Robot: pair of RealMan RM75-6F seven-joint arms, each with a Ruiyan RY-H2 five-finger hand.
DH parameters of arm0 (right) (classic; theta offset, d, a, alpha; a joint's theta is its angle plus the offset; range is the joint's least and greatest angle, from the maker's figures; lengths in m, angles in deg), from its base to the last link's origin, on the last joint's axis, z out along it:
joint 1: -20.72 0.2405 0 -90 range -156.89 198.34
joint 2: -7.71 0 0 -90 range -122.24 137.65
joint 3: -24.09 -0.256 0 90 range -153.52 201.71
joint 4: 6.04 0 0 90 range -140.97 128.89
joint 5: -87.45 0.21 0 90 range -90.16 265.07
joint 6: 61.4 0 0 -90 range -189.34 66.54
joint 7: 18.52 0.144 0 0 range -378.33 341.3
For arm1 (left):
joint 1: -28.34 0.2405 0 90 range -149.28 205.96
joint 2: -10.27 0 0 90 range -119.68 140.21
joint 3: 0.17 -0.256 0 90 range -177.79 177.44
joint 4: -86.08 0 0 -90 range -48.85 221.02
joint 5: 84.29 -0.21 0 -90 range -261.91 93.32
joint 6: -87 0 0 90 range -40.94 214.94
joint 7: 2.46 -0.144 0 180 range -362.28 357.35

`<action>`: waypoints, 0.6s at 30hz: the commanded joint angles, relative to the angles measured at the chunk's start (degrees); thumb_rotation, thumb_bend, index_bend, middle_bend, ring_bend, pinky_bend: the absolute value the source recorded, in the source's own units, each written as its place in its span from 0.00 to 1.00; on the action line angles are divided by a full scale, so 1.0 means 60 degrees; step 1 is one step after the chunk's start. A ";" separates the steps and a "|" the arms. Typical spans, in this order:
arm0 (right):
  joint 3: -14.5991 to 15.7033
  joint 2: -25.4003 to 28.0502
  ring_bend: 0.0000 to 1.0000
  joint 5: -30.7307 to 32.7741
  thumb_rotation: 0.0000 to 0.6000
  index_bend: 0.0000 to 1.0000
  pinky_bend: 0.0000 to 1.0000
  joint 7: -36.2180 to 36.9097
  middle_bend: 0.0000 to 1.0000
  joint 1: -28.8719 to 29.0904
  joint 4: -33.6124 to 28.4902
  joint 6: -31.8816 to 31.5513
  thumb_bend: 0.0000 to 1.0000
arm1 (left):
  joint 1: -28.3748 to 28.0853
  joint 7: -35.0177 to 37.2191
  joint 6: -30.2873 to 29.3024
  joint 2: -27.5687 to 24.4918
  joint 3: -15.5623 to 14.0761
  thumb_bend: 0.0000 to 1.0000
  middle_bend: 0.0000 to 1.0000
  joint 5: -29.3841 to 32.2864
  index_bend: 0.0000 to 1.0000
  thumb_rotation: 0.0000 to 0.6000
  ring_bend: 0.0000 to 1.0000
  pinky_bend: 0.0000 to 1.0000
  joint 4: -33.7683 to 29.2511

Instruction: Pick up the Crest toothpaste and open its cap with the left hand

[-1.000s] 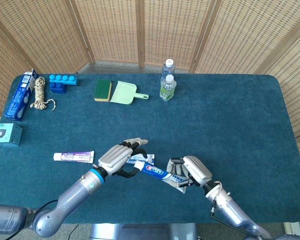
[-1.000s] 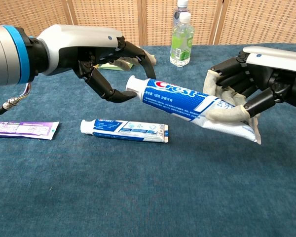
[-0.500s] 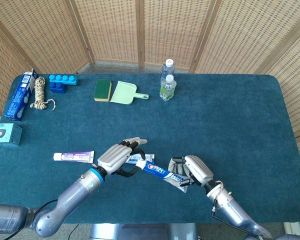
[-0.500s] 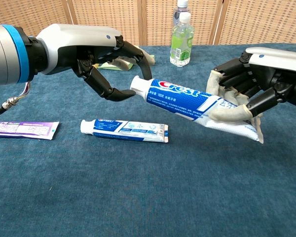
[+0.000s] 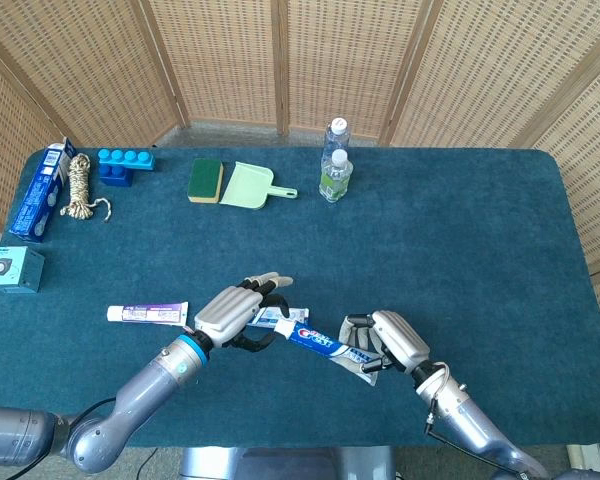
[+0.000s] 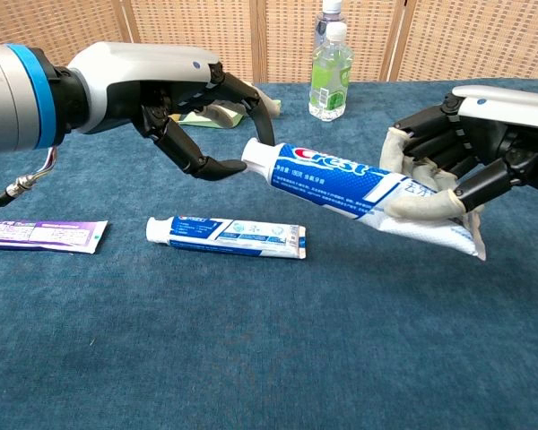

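Note:
The Crest toothpaste [image 6: 341, 175] [image 5: 320, 342] is a blue and white tube held off the table, lying nearly level. My right hand [image 6: 457, 166] [image 5: 392, 340] grips its flat tail end. Its white cap [image 6: 254, 154] points left at my left hand [image 6: 170, 98] [image 5: 235, 310]. The left thumb tip touches the end of the cap from below. The left index finger arches over the cap, the other fingers stretch out beyond it, and they do not close on it.
A second blue and white tube [image 6: 224, 235] lies on the cloth under the hands. A purple tube [image 6: 40, 235] [image 5: 147, 313] lies to its left. Two bottles [image 5: 335, 170], a sponge [image 5: 206, 180], a dustpan [image 5: 250, 186], boxes [image 5: 40, 190] and a rope [image 5: 78, 188] stand far back.
The right hand has carried the Crest tube slightly to the right, so the cap now sits at the left thumb tip instead of deeper inside the left hand. The left hand has barely moved.

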 commanded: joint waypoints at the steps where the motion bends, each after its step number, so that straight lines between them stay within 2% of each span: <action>1: 0.0002 0.0006 0.67 -0.0016 1.00 0.94 0.81 -0.0003 0.71 -0.0004 -0.0005 -0.0016 0.56 | -0.0035 -0.0007 0.0016 0.0034 -0.0008 0.37 0.12 0.0009 0.37 1.00 0.06 0.09 0.0015; 9: -0.0008 0.0030 0.67 -0.0044 1.00 0.94 0.82 0.0022 0.71 0.0003 -0.0046 -0.0034 0.56 | -0.0093 -0.0053 -0.0070 0.0104 -0.0032 0.37 0.12 0.0059 0.38 1.00 0.06 0.10 -0.0002; 18: 0.0029 0.0074 0.67 -0.0033 1.00 0.94 0.82 0.0047 0.71 -0.0035 -0.0030 -0.0061 0.56 | -0.0074 -0.0069 -0.0265 0.0172 -0.0045 0.37 0.14 0.0058 0.43 1.00 0.07 0.10 -0.0016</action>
